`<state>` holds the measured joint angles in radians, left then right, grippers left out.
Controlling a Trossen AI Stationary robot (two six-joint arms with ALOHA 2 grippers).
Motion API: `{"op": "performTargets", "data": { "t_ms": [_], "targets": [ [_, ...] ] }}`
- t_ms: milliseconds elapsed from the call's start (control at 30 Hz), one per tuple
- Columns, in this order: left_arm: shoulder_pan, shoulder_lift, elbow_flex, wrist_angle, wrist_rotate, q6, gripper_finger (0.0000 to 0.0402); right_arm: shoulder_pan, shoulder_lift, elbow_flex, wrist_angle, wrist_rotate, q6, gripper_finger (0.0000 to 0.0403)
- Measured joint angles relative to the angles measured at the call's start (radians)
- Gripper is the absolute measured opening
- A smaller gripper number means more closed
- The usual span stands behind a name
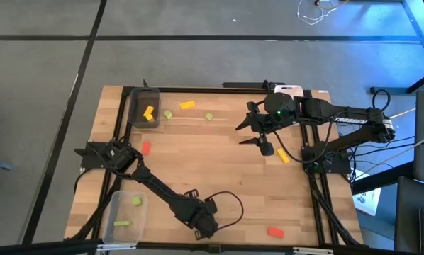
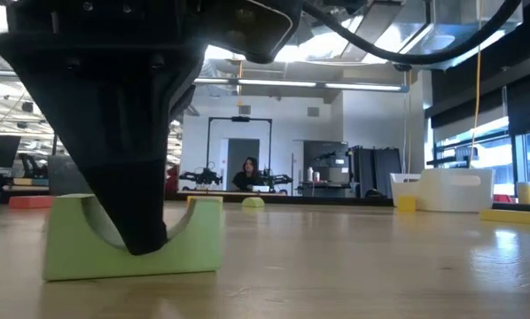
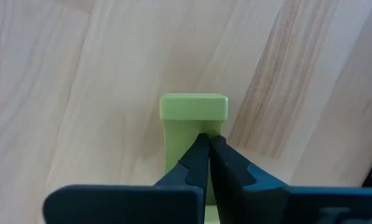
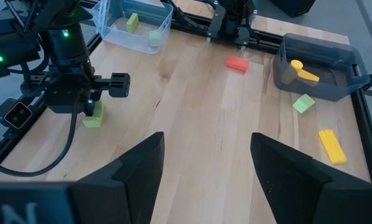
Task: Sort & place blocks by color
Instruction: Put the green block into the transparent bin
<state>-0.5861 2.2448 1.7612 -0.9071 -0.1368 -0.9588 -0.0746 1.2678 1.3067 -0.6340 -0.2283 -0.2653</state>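
The left gripper (image 3: 206,144) sits at the table's near edge, fingers pressed together over a light green block (image 3: 193,111) resting on the wood. Farther back the right gripper (image 1: 258,138) hovers partly open. Beyond, yellow blocks (image 1: 149,113) lie in the dark grey tray (image 1: 135,106).

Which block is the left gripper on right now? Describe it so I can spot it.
Start at the clear plastic tray on the wooden table's near left corner. Beside it, by the near edge, the left gripper is shut on a light green arch-shaped block standing on the wood, the only green block outside the tray on that side.
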Motion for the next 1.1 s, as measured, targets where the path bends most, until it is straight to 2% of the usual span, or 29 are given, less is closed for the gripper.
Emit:
{"op": "performTargets", "data": {
  "t_ms": [667,933,1100],
  "targets": [
    [0.032,0.000,0.021,0.003,-0.005,-0.041,0.0006,0.000,0.000,0.000,0.001,0.000,-0.005,0.0239],
    [0.057,0.000,0.021,0.002,-0.061,-0.191,0.0003,0.000,0.000,0.000,0.001,0.000,-0.005,0.0239],
    [0.062,0.000,0.021,0.001,-0.054,-0.249,0.0012,0.000,0.000,0.000,0.001,0.000,-0.005,0.0239]
  ]
}}
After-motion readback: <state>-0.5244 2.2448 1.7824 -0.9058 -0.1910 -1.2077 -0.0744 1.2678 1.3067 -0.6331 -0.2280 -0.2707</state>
